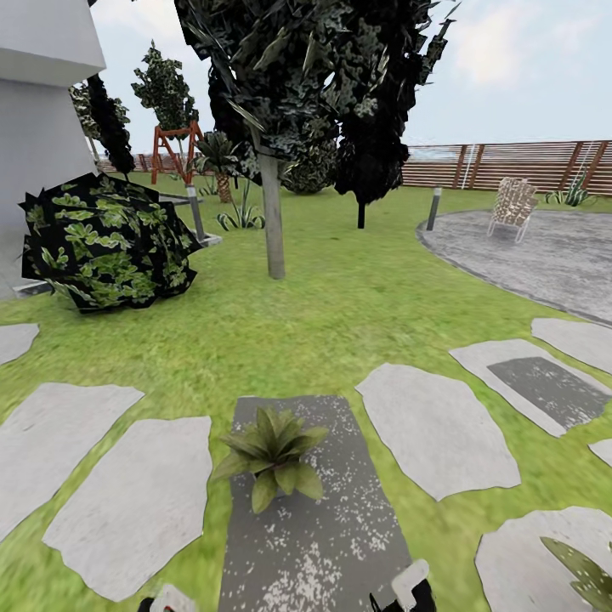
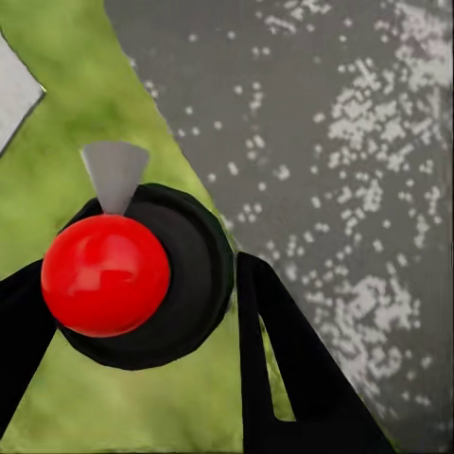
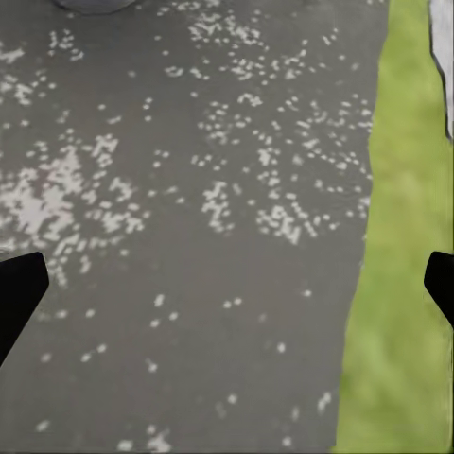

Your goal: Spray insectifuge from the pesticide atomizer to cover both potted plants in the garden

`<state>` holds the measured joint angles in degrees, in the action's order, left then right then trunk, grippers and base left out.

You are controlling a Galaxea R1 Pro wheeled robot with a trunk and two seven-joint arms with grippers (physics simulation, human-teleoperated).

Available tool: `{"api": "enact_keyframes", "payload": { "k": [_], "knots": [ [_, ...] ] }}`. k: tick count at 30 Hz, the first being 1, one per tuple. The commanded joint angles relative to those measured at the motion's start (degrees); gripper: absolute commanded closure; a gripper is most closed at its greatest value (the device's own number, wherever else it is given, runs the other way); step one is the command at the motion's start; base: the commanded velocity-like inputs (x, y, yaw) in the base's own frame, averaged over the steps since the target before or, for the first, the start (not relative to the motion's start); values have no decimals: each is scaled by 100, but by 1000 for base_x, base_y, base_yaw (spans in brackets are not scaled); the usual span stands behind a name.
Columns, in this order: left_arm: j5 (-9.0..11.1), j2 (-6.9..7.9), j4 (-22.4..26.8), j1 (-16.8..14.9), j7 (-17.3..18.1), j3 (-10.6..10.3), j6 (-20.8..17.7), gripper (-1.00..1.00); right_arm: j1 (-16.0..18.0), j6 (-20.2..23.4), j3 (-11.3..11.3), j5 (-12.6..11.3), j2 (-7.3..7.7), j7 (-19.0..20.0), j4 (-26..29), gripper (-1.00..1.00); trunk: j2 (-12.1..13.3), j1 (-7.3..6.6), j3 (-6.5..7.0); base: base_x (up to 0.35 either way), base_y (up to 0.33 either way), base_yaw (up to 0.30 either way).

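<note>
The left gripper [image 2: 137, 274] has its two black fingers [image 2: 284, 378] on each side of the pesticide atomizer [image 2: 194, 284]. The left wrist view looks at the bottle end on, so it shows as a round black shape with a shiny red ball on it and a small grey wedge sticking out. The fingers seem to press on its sides, so the gripper looks closed on the bottle. Under it are green grass and a dark grey speckled stone.

The right gripper [image 3: 227, 293] is wide open. Its black fingertips [image 3: 19, 293] sit at the far edges of the right wrist view, with nothing between them. Below it is the same kind of dark speckled stone, with a strip of grass beside it.

In the head view, one potted plant [image 1: 272, 455] stands on the dark stepping stone [image 1: 331, 544] in the lower middle of the frame. The leaves of the second potted plant [image 1: 586, 574] poke in at the lower right corner, on a pale stone. The lawn [image 1: 340, 314] runs back to a thin tree trunk [image 1: 272, 212], a big dark leafy plant [image 1: 106, 242] at the left, and a brown wooden fence [image 1: 527, 161] at the upper right. A chair [image 1: 512, 206] stands on a grey gravel patch [image 1: 544, 255].
</note>
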<state>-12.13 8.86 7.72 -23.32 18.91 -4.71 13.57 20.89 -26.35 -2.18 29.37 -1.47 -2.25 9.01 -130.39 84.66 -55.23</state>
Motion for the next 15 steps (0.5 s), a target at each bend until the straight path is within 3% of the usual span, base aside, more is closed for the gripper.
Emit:
{"api": "enact_keyframes", "payload": {
  "k": [1, 2, 4, 5, 8, 12, 13, 14, 15],
  "knots": [
    [-314, -5, 1, -2, 56, -140, 20, 100, 3, -14, 101, 160, -2, -11, 114, -100, -2, -1, -5, 0, 0, 0],
    [-708, -18, 1, -9, 220, -252, 4, 100, 3, -5, 319, 343, -5, 73, 351, -100, -2, -1, -5, 0, 0, 0],
    [-1123, -19, 3, -22, 511, -323, -39, 100, 3, 13, 579, 557, -24, 425, 690, -100, -2, -1, -5, 0, 0, 0],
    [-1338, -6, 29, -34, 741, -347, -92, 100, 3, 62, 690, 645, -57, 874, 911, -100, -2, -1, -5, 0, 0, 0],
    [-1544, 29, 311, -164, 1310, -381, -335, 100, 11, 439, 787, 749, -120, 2218, 1336, -100, -2, -1, -5, 0, 0, 0],
    [-1667, 101, 1039, -235, 2490, -394, -734, 100, 71, 673, 817, 776, -136, 2975, 1690, -100, -2, -1, -5, 0, 0, 0],
    [-1825, 104, 1268, -239, 2794, -390, -797, 100, 79, 691, 825, 785, -139, 3036, 1758, 100, -2, -1, -5, 0, 0, 0],
    [-2125, 98, 1576, -246, 3162, -377, -987, 100, 91, 702, 829, 862, -141, 3075, 1808, 100, -2, -1, -5, 0, 0, 0],
    [-2296, 79, 1786, -249, 3382, -372, -1179, 100, 100, 706, 831, 936, -142, 3108, 1827, 100, -2, -1, -5, 0, 0, 0]
  ]
}}
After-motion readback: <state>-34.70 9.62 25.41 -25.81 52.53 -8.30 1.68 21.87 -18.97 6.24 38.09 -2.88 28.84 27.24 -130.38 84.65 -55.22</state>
